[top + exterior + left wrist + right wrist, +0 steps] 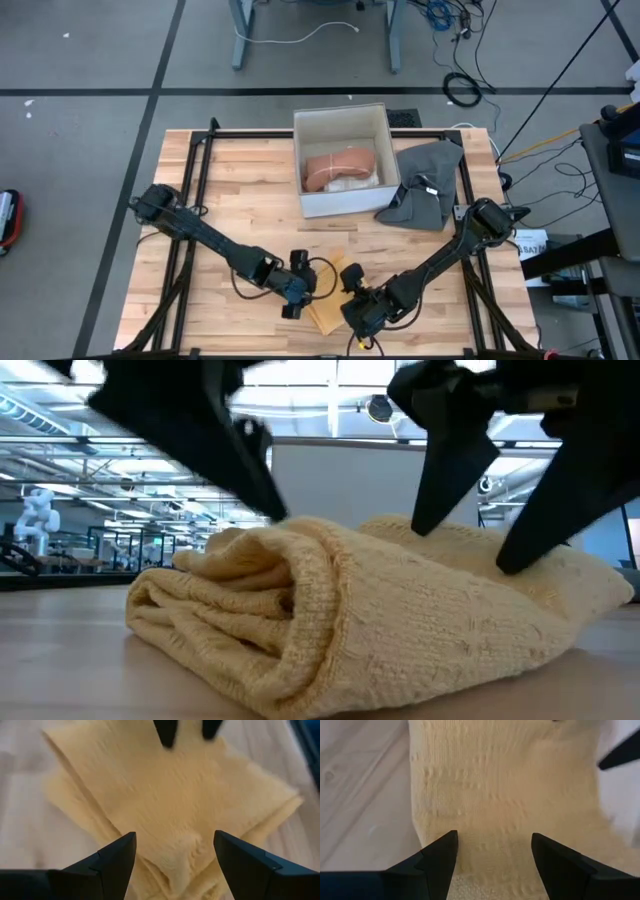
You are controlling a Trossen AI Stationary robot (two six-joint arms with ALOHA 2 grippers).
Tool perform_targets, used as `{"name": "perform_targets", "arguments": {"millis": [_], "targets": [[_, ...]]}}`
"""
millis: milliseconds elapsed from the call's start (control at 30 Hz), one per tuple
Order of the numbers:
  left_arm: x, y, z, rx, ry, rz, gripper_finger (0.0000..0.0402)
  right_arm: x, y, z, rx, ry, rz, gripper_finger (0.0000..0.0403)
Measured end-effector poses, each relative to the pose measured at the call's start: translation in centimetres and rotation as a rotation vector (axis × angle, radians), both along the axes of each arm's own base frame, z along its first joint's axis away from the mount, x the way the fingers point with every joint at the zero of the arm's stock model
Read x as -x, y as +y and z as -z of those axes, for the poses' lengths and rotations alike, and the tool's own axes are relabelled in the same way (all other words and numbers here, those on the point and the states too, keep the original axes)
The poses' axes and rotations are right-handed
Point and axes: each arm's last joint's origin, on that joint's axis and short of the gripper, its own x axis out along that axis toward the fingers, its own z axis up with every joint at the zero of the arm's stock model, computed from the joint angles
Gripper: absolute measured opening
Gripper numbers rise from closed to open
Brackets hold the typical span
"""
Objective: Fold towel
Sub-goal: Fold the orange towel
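A yellow towel [326, 314] lies folded into a thick, many-layered bundle on the wooden table near its front edge; its rounded fold [300, 600] faces the low camera. My left gripper [297, 297] stands open just over the towel's left part, with towel [175, 795] showing between its fingers. My right gripper [358, 318] stands open over the right part, slanting down, with towel [505, 785] filling the gap. In the low view both pairs of dark fingers [440, 480] end close above the towel's top. The far fingers [166, 732] in the left wrist view are the right arm's.
A white box [372, 196] holding a pinkish cloth [340, 165] stands at the table's far middle. A grey cloth [425, 185] lies to its right. Black frame rails [190, 200] run along the table's sides and far edge. Bare wood lies left and right of the towel.
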Motion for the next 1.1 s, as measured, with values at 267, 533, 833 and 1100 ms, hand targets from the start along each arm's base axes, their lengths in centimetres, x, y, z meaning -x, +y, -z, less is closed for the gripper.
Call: {"name": "perform_targets", "arguments": {"millis": [267,533,833,1100], "targets": [[-1.4,0.3,4.1,0.037,0.094,-0.003,0.0275,-0.6,-2.1,1.7,-0.112,0.048,0.079,0.0242],[-1.6,1.9,4.1,-0.247,0.074,0.064,0.0275,-0.7,-3.6,3.1,-0.176,0.014,0.202,0.0242],[-2.1,5.1,4.2,-0.520,0.106,0.023,0.0275,-1.0,-3.9,3.1,-0.108,-0.101,0.312,0.0242],[-2.3,5.7,1.2,-0.492,-0.018,-0.051,0.0275,-0.3,-3.7,1.4,-0.066,-0.148,0.306,0.0242]]}}
